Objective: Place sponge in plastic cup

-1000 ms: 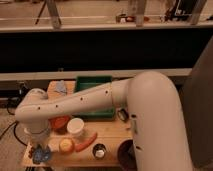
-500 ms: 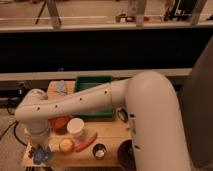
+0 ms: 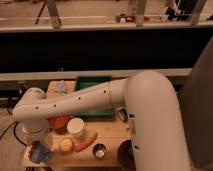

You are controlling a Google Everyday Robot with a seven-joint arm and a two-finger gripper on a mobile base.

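Hovering low at the table's near-left corner, gripper (image 3: 40,152) possibly holding blue sponge (image 3: 44,154), grip uncertain; soft, light, best squeezed mid-body; plastic cup (image 3: 76,128) just right, beyond.

The robot arm (image 3: 95,100) is white and smooth, with thick round segments and a row of small dark holes along the forearm. It ends in a rounded white wrist above the gripper (image 3: 36,150), at the table's front left corner, which looks dark.

Wooden table (image 3: 112,136) before a dark wall (image 3: 105,50).
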